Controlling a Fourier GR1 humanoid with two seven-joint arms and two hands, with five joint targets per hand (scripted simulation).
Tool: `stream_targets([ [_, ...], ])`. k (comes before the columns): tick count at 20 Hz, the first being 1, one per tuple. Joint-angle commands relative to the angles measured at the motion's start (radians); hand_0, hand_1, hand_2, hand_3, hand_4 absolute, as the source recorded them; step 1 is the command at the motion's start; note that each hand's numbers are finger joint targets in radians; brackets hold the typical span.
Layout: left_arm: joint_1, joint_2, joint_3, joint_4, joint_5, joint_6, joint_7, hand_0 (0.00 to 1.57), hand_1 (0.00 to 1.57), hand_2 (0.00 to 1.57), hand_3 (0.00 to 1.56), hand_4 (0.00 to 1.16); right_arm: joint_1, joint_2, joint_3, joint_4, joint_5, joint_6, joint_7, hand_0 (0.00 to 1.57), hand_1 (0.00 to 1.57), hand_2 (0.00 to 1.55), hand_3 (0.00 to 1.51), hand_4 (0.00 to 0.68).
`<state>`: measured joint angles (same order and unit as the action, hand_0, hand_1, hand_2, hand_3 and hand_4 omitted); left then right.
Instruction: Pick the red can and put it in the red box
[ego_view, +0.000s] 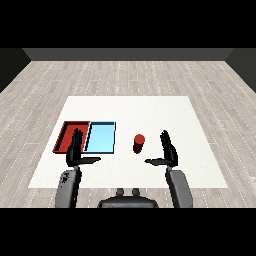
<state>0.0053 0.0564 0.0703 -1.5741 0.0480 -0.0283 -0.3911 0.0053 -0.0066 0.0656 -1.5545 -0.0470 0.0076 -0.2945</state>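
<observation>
A red can stands upright on the white table, to the right of the two trays. The red tray lies at the left, with the light blue tray touching its right side. My right hand is open with fingers straight up and thumb pointing left, a short way right of the can and apart from it. My left hand is open too, held over the near edge of the red tray, thumb pointing right. Neither hand holds anything.
Both grey forearms rise from the table's near edge. Wooden floor surrounds the table on all sides.
</observation>
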Motion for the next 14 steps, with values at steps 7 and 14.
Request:
stream_targets([
  [7, 0.009, -0.003, -0.018, -0.043, -0.024, 0.019, 0.023, 0.0, 0.0, 0.0, 0.0, 0.0, -0.081, 0.005, -0.038, 0.131, -0.022, 0.015, -0.054, 0.0, 0.0, 0.0, 0.0, 0.0],
  [14, 0.01, -0.029, -0.026, -0.012, -0.018, 0.029, 0.004, 0.0, 0.0, 0.0, 0.0, 0.0, -0.229, 0.002, -0.074, 0.192, -0.067, 0.014, 0.067, 0.0, 0.0, 0.0, 0.0, 0.0],
])
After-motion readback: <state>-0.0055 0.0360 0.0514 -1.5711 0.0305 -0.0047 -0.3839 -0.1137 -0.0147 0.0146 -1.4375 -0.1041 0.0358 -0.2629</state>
